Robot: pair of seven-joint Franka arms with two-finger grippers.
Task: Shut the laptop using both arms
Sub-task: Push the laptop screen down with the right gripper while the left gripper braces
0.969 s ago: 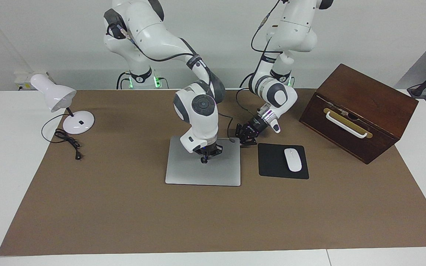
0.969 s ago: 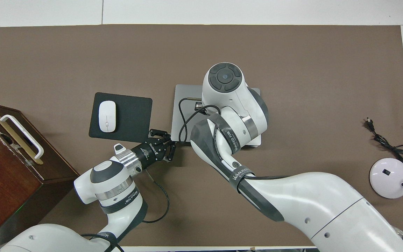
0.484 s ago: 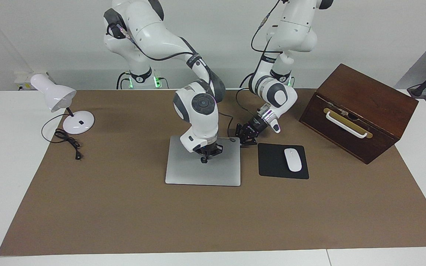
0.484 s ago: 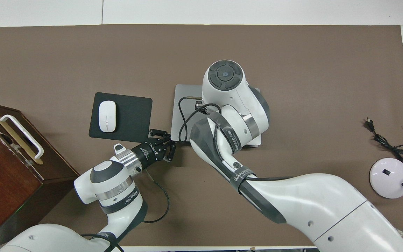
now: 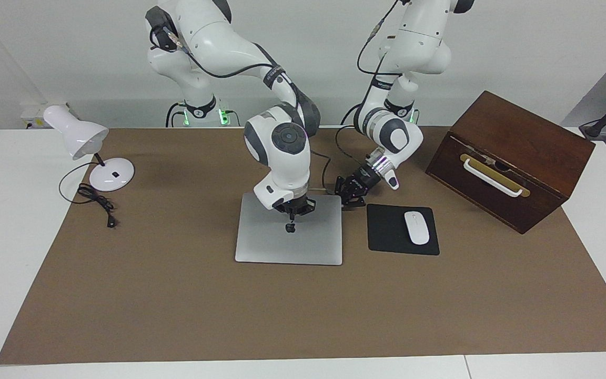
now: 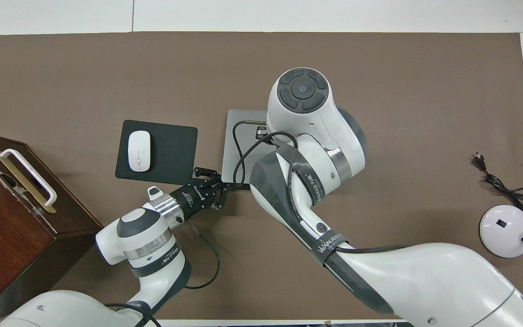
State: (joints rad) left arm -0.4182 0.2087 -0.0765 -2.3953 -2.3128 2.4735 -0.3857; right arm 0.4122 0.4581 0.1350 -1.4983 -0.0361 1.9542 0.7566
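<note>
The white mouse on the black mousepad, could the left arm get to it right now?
Probably yes. The left end effector sits shut at the laptop's corner, just beside the mousepad, and nothing lies between it and the mouse. The right end effector hangs over the laptop lid, out of the way.

Bright, even light from above; both views sharp. Soft short shadows lie beneath the arms and the wooden box (image 5: 511, 158). Mild sheen on the laptop (image 5: 290, 242) lid, no harsh glare
</note>
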